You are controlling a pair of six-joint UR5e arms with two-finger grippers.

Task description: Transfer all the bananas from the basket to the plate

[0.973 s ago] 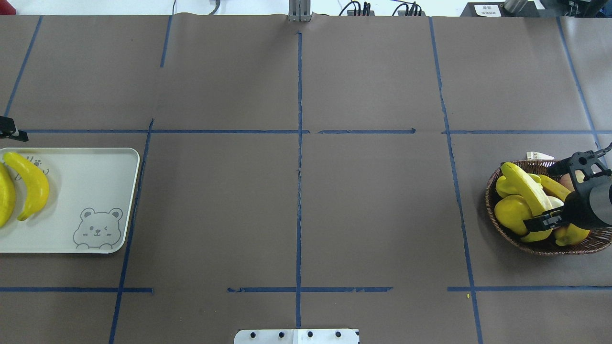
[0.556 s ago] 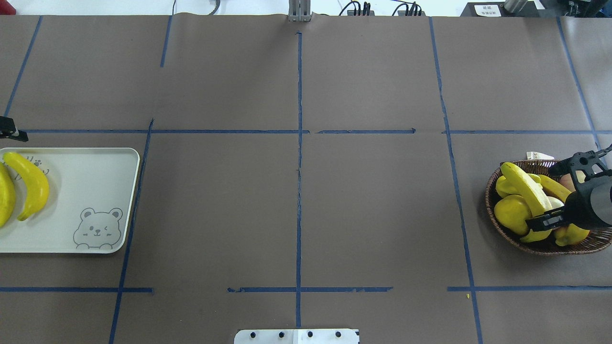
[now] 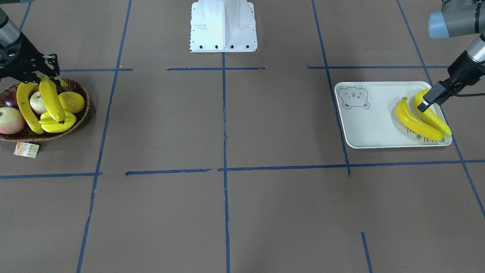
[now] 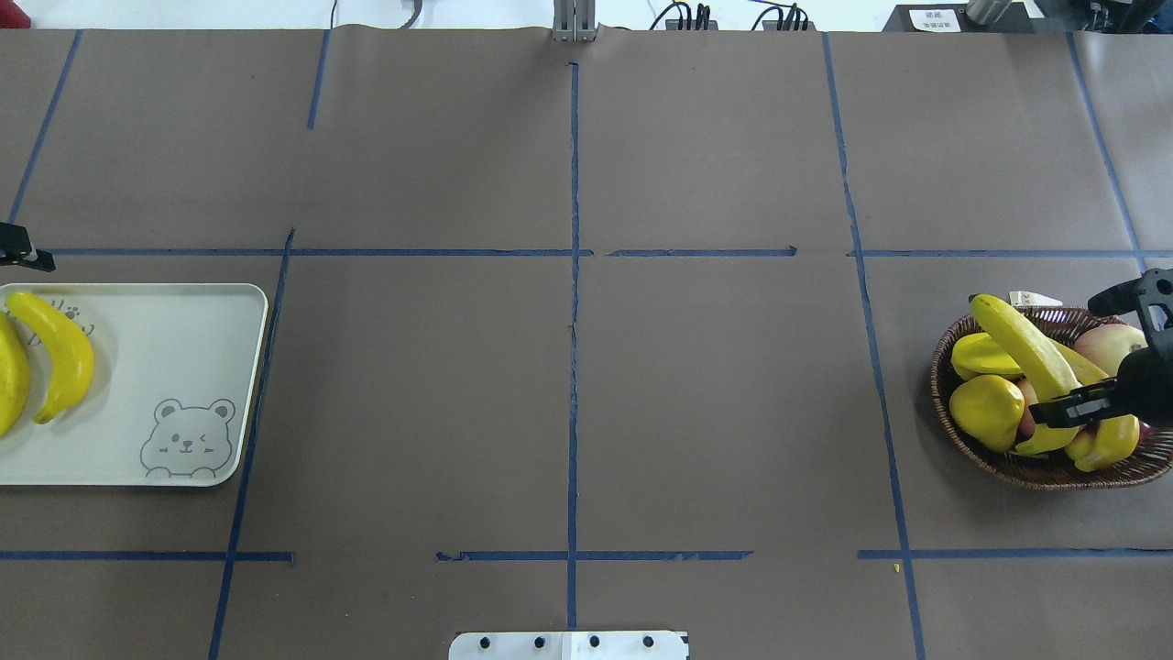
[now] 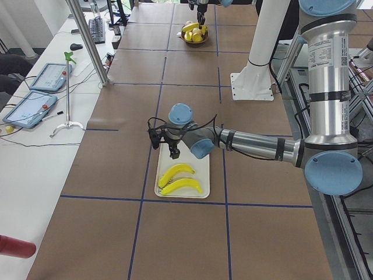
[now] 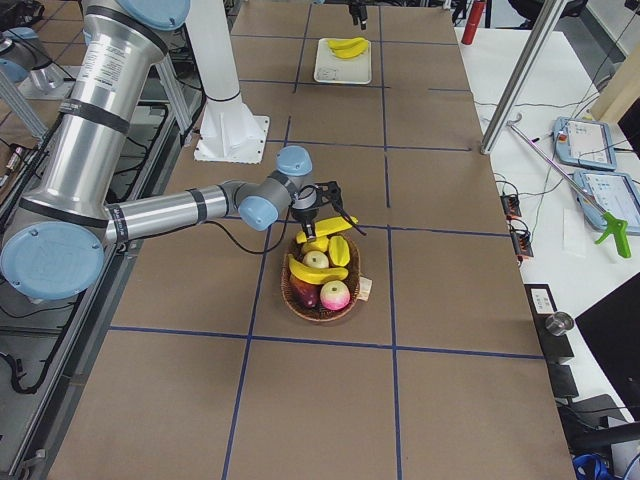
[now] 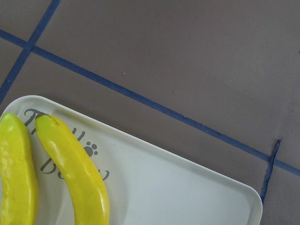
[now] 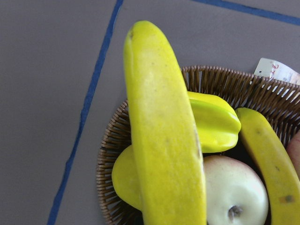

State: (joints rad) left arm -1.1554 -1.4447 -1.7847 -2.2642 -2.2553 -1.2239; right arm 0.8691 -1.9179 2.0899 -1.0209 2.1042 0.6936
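My right gripper [image 4: 1081,359] is shut on one banana [image 4: 1022,344] and holds it tilted above the wicker basket [image 4: 1035,477]. In the right wrist view the held banana [image 8: 164,140] fills the middle. A second banana [image 3: 26,108] lies in the basket; it also shows in the right wrist view [image 8: 267,154]. Two bananas [image 4: 64,362] [image 4: 9,385] lie on the plate [image 4: 183,348] near its outer end. My left gripper [image 3: 423,105] hovers empty just above them; it is open.
The basket also holds a yellow starfruit [image 4: 985,353], a round yellow fruit [image 4: 985,408] and apples [image 3: 7,119]. A paper tag [image 3: 26,149] lies beside the basket. The robot base [image 3: 222,26] stands at the near middle edge.
My right gripper has risen over the basket with the banana in it. The left arm and the plate's bananas have not moved.
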